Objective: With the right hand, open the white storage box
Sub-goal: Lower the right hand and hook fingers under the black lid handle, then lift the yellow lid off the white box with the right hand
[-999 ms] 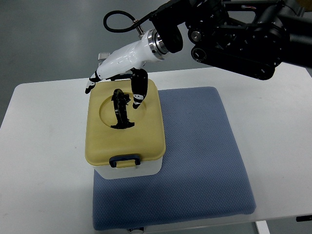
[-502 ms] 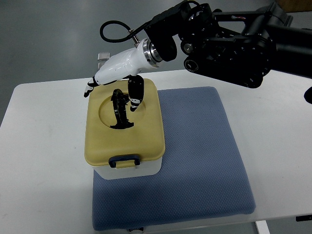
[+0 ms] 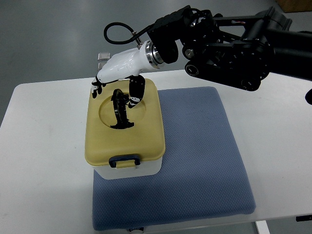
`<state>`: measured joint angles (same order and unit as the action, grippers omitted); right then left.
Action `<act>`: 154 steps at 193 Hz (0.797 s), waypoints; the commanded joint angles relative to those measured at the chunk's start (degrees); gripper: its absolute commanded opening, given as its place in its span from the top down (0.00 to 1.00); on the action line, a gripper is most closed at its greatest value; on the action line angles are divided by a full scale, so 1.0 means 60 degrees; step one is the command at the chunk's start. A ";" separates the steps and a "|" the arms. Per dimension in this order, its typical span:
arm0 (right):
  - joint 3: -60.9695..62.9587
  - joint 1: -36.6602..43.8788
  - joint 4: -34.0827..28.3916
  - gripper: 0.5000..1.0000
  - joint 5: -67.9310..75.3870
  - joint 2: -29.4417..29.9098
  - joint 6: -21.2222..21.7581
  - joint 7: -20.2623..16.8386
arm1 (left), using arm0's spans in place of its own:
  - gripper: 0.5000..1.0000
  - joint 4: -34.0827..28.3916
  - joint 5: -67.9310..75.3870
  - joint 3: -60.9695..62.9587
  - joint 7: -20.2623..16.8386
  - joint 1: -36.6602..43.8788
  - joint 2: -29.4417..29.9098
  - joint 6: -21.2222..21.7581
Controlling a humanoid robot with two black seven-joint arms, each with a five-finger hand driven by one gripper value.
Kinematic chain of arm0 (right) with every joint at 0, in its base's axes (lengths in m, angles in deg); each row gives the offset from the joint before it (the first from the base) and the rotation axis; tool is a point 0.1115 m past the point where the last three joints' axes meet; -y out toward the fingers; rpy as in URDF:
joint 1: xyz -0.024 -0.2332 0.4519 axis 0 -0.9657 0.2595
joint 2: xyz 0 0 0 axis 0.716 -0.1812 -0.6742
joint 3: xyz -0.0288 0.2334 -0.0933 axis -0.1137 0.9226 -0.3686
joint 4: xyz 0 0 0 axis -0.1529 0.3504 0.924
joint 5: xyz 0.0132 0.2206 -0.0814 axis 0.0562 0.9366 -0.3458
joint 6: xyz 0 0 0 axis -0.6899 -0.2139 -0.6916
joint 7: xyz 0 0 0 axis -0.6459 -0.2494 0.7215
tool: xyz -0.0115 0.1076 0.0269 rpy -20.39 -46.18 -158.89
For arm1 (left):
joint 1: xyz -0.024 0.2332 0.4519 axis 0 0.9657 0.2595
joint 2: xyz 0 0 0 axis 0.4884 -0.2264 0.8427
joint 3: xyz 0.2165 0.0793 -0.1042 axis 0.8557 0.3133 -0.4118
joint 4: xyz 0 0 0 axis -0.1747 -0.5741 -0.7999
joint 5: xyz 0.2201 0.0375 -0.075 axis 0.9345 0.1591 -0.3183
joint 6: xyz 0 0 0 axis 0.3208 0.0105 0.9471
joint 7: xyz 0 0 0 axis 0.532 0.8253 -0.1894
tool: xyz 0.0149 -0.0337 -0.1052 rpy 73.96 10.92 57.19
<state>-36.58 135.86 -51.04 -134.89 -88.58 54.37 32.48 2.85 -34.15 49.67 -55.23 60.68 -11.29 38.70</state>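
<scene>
**Right hand over the box lid, handle not gripped**

The white storage box [image 3: 127, 168] stands on the far left corner of a blue mat [image 3: 200, 161], which lies on a white table [image 3: 44, 146]. The box sits left of the picture's middle, at about 8 o'clock from the centre. Its yellow lid [image 3: 144, 136] is closed and fills most of what shows of it; only a strip of the white body shows below the lid's near edge. The long axis of the box runs from 12 o'clock to 6 o'clock, tilted very slightly, and the end with the dark blue latch [image 3: 124, 160] points to 6 o'clock.

A round hollow is sunk in the far half of the lid, and a black handle [image 3: 118, 108] stands up in it, its length also running roughly 12 to 6.

The right hand [image 3: 118, 80] comes in from 2 o'clock on a black arm [image 3: 229, 44] and hangs over the far end of the lid. Its fingers [image 3: 97, 86] are loosely spread and hold nothing. The thumb [image 3: 135, 91] points down just beside the handle at its 3 o'clock side; whether it touches is not clear.
</scene>
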 commanded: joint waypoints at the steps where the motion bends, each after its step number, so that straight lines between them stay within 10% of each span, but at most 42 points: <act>1: -0.0011 0.0000 -0.0015 0.88 0.0004 -0.0007 -0.0008 0.0009 | 0.00 0.0001 -0.0001 0.0000 0.0000 0.0000 0.0000 0.0000; 13: -0.0011 0.0000 -0.0015 1.00 0.0004 -0.0007 -0.0008 0.0009 | 0.00 0.0001 -0.0001 0.0000 0.0000 0.0000 0.0000 0.0000; 154: 0.0341 0.1304 -0.0176 1.00 0.0253 -0.0754 0.0988 0.0434 | 0.00 0.0001 -0.0001 0.0000 0.0000 0.0000 0.0000 0.0000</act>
<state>-35.47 140.60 -51.85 -133.88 -91.08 58.47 34.50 2.85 -34.16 49.67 -55.23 60.68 -11.29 38.70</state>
